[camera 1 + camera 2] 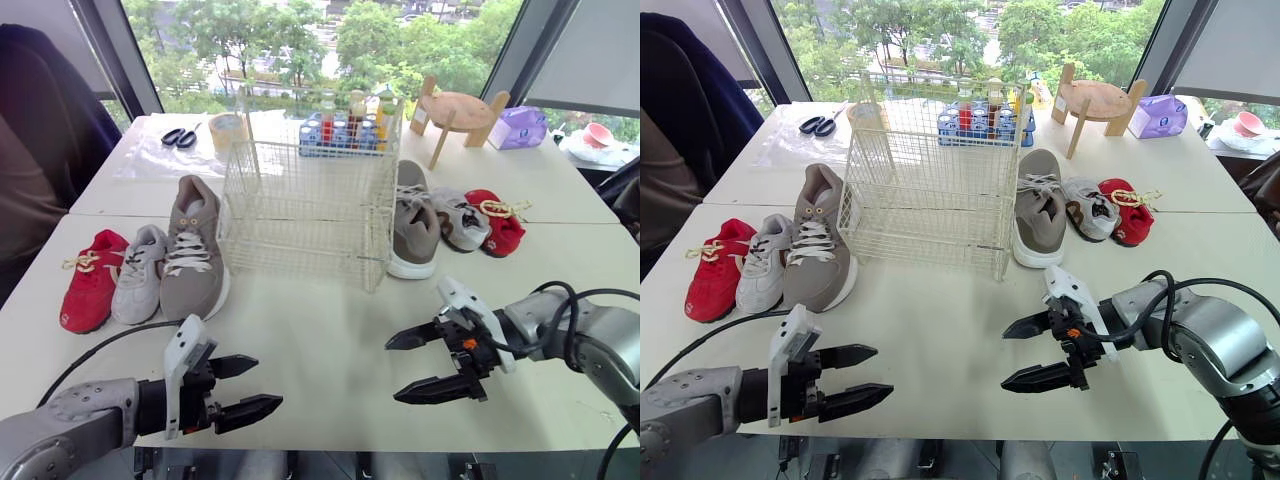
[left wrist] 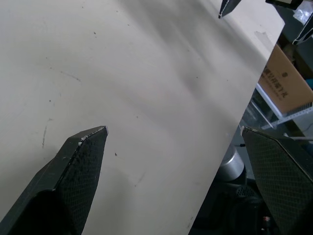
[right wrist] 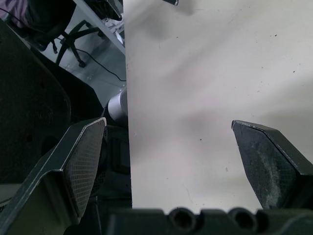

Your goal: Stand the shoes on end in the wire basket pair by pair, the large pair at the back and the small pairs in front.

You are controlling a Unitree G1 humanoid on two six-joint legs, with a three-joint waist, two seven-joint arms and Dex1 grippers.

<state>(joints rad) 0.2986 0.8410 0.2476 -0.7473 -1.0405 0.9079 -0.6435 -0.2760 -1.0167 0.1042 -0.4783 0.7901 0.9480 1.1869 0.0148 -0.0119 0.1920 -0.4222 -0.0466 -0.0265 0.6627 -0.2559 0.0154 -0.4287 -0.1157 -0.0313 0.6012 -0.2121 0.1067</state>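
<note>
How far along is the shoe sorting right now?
Nothing is done: the wire basket is empty. Nothing is in hand: the left gripper and right gripper hover open above the table. All six shoes lie outside, three on the basket's left, three on its right.

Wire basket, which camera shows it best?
The right eye view: the wire basket stands whole, its empty inside plain to see. The left eye view shows nearly the same. Both wrist views face the tabletop.
</note>
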